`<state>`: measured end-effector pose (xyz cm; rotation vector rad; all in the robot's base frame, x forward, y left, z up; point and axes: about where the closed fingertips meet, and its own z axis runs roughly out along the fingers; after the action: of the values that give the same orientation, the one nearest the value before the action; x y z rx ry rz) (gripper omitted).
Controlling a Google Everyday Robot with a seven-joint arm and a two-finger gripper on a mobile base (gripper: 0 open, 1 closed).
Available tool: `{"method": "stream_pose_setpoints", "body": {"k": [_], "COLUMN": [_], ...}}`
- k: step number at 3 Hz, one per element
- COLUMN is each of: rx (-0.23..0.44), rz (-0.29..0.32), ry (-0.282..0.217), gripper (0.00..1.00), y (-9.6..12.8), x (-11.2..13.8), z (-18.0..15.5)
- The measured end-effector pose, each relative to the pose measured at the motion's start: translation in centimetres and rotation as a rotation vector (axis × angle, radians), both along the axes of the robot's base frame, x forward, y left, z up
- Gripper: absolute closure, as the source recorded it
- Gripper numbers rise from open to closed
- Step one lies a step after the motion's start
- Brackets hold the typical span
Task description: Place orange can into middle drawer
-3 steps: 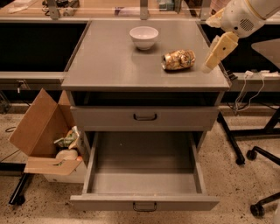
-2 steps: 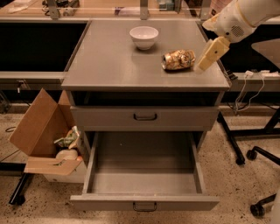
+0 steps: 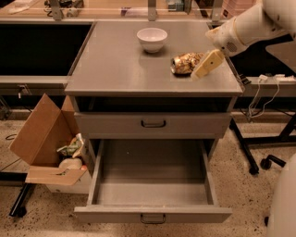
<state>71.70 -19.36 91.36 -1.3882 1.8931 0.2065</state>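
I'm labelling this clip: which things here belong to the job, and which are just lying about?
Job: orange can on the cabinet top; open middle drawer; claw at the can's right end.
Lying about: white bowl; closed drawer; cardboard box.

Speckled terrazzo floor (image 3: 249, 203) under warm, dim indoor light. At centre, a grey metal cabinet (image 3: 115, 69) with a flat matte top. To its left, on the floor, an open cardboard box (image 3: 41, 134), flaps splayed, filled with wrappers and scraps. On either side, a grey bench (image 3: 32, 83) over a dark recess. At right, black frame legs (image 3: 266, 163) on casters, and white cables (image 3: 270, 81) trailing over the bench edge. Along the back, a wood-toned counter (image 3: 106, 5) with metal uprights. Above the cabinet top's right side, the gripper (image 3: 203, 68).
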Motion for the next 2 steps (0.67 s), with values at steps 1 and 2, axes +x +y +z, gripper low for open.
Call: {"method": "stream_pose_setpoints", "body": {"k": [1,2], "rx": [0.0,0.0], "rz": [-0.024,-0.041], "ry": [-0.034,-0.045], "gripper": [0.0,0.0], "y": [0.0,0.0], "x": [2.7,4.9], "z": [-1.2,-2.3]}}
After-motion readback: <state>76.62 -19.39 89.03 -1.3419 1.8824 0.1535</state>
